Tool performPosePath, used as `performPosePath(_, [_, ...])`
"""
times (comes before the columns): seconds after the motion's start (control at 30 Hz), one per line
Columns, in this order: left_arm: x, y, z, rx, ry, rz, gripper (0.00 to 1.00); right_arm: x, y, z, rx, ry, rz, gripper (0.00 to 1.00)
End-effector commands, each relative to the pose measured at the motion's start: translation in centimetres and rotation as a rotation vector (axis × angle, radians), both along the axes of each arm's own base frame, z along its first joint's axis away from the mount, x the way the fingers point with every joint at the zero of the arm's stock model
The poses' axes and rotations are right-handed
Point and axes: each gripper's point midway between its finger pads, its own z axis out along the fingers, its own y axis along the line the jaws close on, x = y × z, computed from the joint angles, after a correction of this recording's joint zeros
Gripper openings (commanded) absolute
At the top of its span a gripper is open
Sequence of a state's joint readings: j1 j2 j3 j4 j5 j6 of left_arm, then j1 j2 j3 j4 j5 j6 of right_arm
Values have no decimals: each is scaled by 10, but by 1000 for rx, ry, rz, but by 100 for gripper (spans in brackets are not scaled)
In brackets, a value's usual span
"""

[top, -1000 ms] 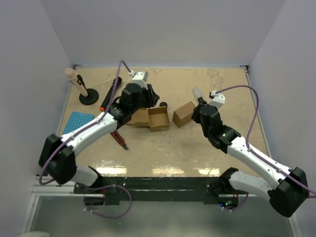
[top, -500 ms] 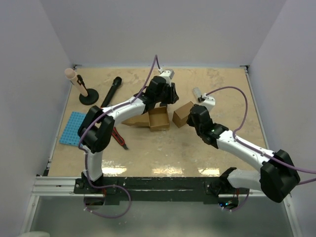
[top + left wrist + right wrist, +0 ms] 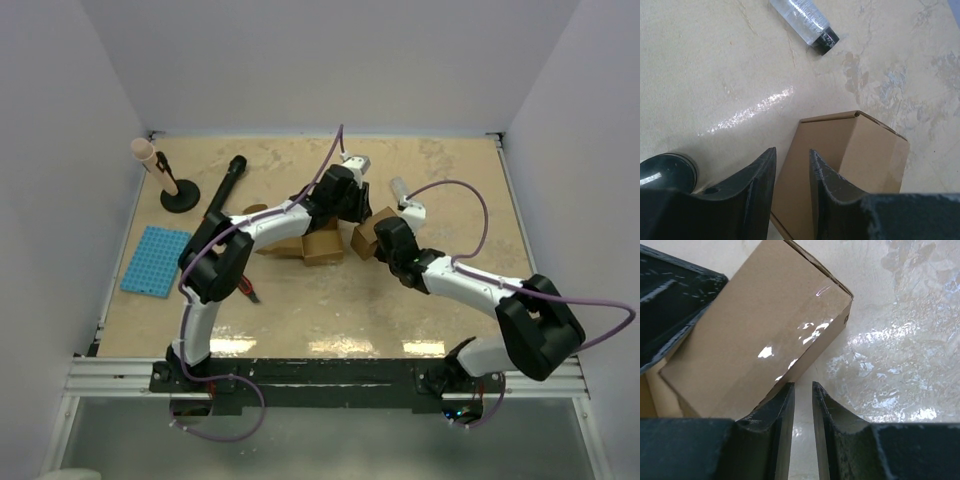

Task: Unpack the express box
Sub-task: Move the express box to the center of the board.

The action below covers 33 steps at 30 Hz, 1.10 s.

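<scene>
The open express box [image 3: 320, 247] lies mid-table, its flap spread to the left. Right of it sits a small closed brown carton [image 3: 364, 238]. My left gripper [image 3: 352, 212] reaches over it from the far side. In the left wrist view the left gripper [image 3: 790, 152] is open by a narrow gap over the carton [image 3: 865, 150]'s edge, with nothing pinched. My right gripper [image 3: 803, 386] is open by a slit with bare table showing through. Its left finger [image 3: 775, 415] rests against the carton [image 3: 755, 340]'s lower edge.
A clear bottle [image 3: 400, 187] with a black cap [image 3: 826, 42] lies behind the carton. A black round cap [image 3: 665, 172] sits beside my left fingers. To the left are a microphone [image 3: 225, 183], a stand [image 3: 178, 195], a blue mat [image 3: 155, 260] and a cutter [image 3: 245, 285].
My left arm swung right from above the open express box to the small carton. My right gripper moved in against the carton and its jaws narrowed.
</scene>
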<state>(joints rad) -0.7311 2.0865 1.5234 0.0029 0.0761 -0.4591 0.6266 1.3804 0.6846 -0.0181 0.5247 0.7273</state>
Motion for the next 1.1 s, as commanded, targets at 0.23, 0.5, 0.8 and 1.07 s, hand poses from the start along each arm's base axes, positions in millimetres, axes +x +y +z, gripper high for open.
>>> performPosePath(0.23, [-43,-19,5,-51,13,-91,37,19,10,13,67,-48,4,26])
performPosePath(0.5, [-87,-10,14,-86,43,-91,37,1,10,41,102,-85,73,26])
performPosePath(0.8, [-137,7,11,-92,86,-72,37,-45,11,31,138,-4,176,24])
performPosePath(1.07, [-177,10,25,-111,78,-62,37,-87,29,15,191,61,237,24])
